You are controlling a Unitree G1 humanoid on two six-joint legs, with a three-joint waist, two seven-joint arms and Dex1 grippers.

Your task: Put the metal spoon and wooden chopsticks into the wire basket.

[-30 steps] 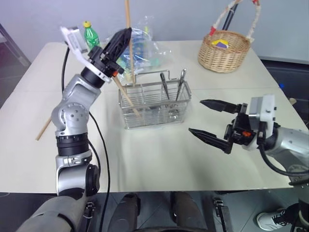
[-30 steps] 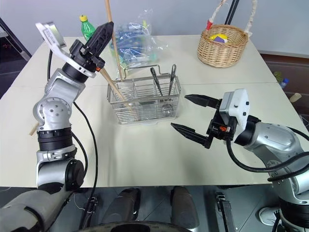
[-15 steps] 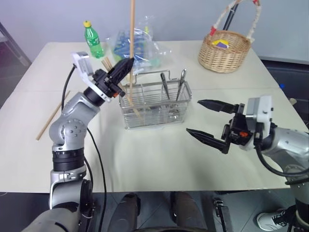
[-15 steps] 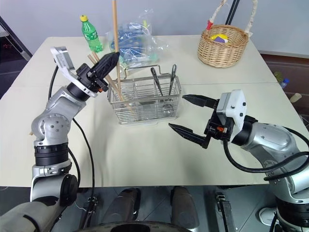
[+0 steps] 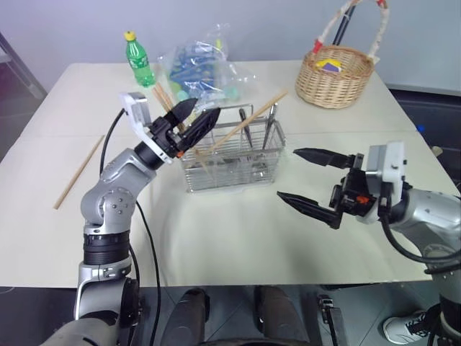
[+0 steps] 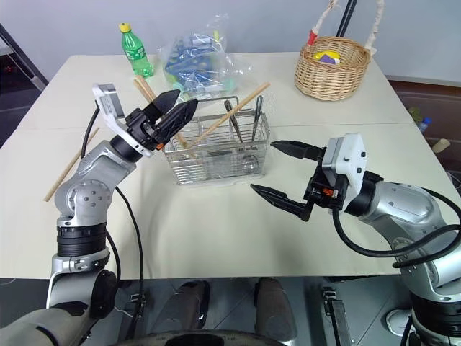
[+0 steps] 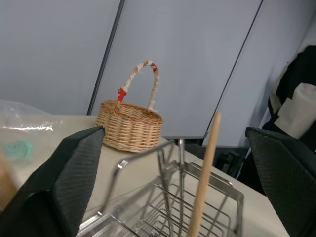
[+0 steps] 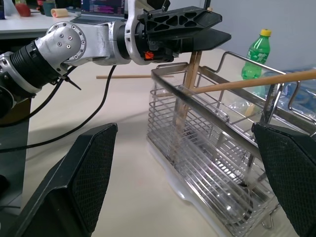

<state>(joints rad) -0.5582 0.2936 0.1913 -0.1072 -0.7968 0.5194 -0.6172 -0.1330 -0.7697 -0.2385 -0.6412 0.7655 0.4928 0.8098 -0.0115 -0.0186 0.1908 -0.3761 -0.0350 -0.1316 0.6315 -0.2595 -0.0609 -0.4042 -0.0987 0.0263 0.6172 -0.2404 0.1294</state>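
In the head views, the left gripper (image 5: 193, 121) has just spread its fingers, and the light-brown wooden chopstick (image 5: 245, 121) it held upright now leans in the silver wire basket (image 5: 232, 154), tip up toward the far right; another chopstick (image 5: 79, 171) lies on the desk (image 5: 238, 238), far-near. In the right wrist view, the right gripper (image 8: 190, 190) gapes empty near the basket.

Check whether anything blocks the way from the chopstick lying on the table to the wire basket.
Nothing rests on the table between the loose chopstick and the wire basket, but the left arm rises there, its open left gripper at the basket's near end.
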